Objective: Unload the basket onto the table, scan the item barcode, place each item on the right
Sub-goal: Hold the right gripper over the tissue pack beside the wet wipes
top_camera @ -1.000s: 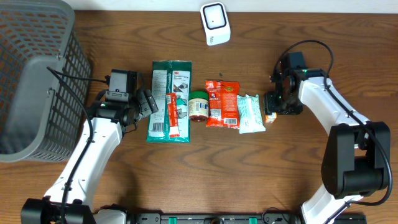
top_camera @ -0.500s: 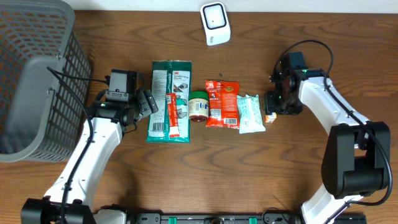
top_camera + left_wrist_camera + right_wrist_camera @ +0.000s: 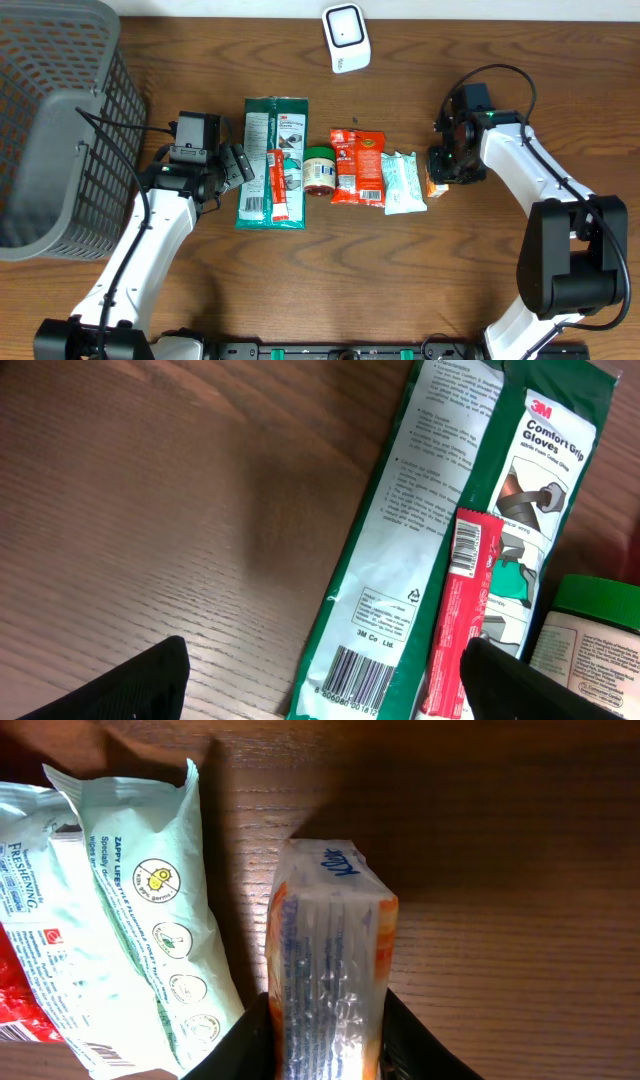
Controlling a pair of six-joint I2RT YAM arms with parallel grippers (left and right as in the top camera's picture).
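Observation:
At the right end of the row of items stands a small orange tissue pack [image 3: 435,187], on edge in clear wrap [image 3: 330,950]. My right gripper [image 3: 446,166] is down over it, and both black fingers [image 3: 250,1045] press against its sides, so it is shut on the pack [image 3: 325,1040]. The pack rests on the wood beside a pale green wipes packet [image 3: 140,920]. My left gripper [image 3: 237,163] is open [image 3: 320,680], just left of the green glove pack [image 3: 450,510], whose barcode [image 3: 350,680] faces up between its fingers. The white scanner [image 3: 346,38] lies at the back edge.
A grey mesh basket [image 3: 50,120] fills the left side. The row also holds a red stick packet [image 3: 277,187] on the glove pack [image 3: 272,160], a green-lidded jar [image 3: 319,170], a red snack packet [image 3: 357,167] and the wipes [image 3: 403,182].
My right gripper's fingers have closed in onto the tissue pack. The left arm and the other items have not moved.

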